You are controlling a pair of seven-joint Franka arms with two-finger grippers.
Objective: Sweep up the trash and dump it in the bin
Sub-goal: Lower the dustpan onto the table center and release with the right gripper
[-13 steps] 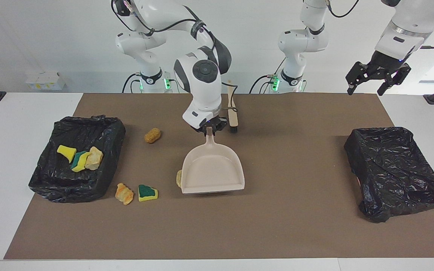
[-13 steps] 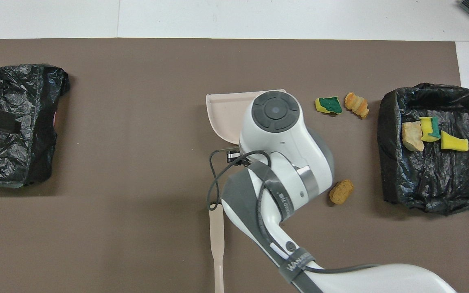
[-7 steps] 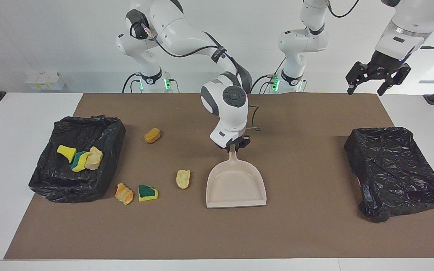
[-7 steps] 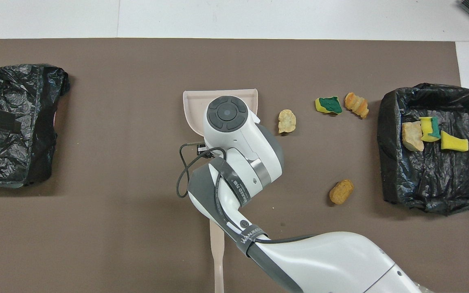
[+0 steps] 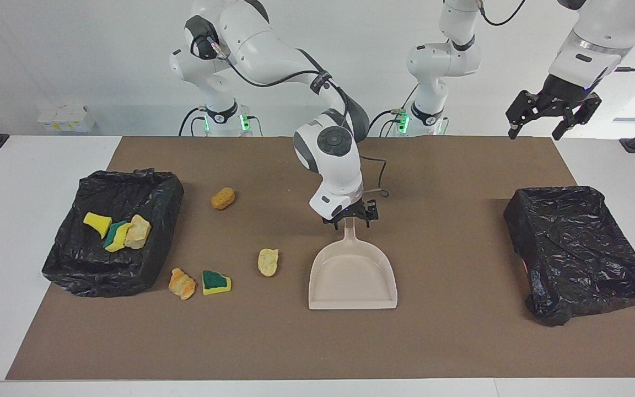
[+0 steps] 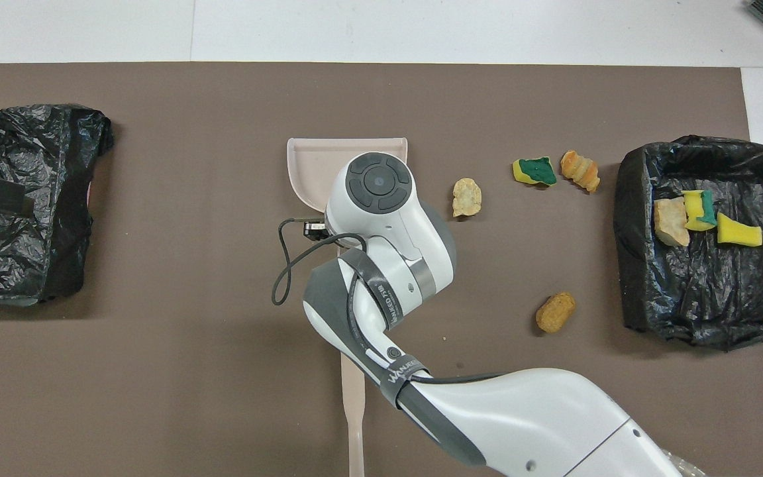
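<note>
Right gripper sits at the dustpan handle, jaws spread, released. 4 trash scraps lie on the bench toward the bin holding 3. Left gripper waits raised, jaws open.

No readable text on anything but the right arm's straps.

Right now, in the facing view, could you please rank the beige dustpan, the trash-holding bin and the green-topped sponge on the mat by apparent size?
1. Black-lined bin holding scraps.
2. Beige plastic dustpan.
3. Green-topped yellow sponge chunk on the mat, clearly smallest.
</note>
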